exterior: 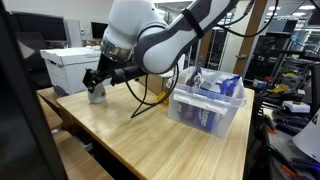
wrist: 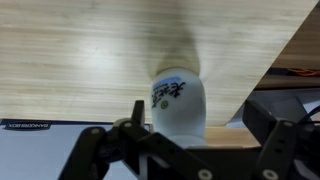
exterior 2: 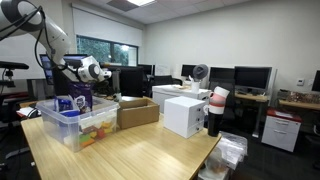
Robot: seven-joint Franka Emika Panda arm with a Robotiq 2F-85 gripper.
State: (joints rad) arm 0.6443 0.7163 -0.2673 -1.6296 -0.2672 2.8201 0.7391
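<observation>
A small white bottle (wrist: 178,98) with dark printed characters and a green dot stands on the wooden table (wrist: 80,50) near its edge. In the wrist view it sits between my gripper's (wrist: 196,112) two black fingers, closer to the left finger (wrist: 136,115) than to the right finger (wrist: 262,118). The jaws stand wide apart, and I cannot tell whether either finger touches it. In an exterior view the gripper (exterior: 100,80) hangs just over the white bottle (exterior: 97,96) at the table's far left corner. The gripper (exterior 2: 102,70) also shows beyond the bin, where the bottle is partly hidden.
A clear plastic bin (exterior: 205,108) with blue packets stands on the table beside the arm. In the opposite view it (exterior 2: 68,125) sits next to a cardboard box (exterior 2: 138,112) and a white box (exterior 2: 185,115). Another white box (exterior: 70,65) stands behind the table. Black cables (exterior: 150,92) trail over the table.
</observation>
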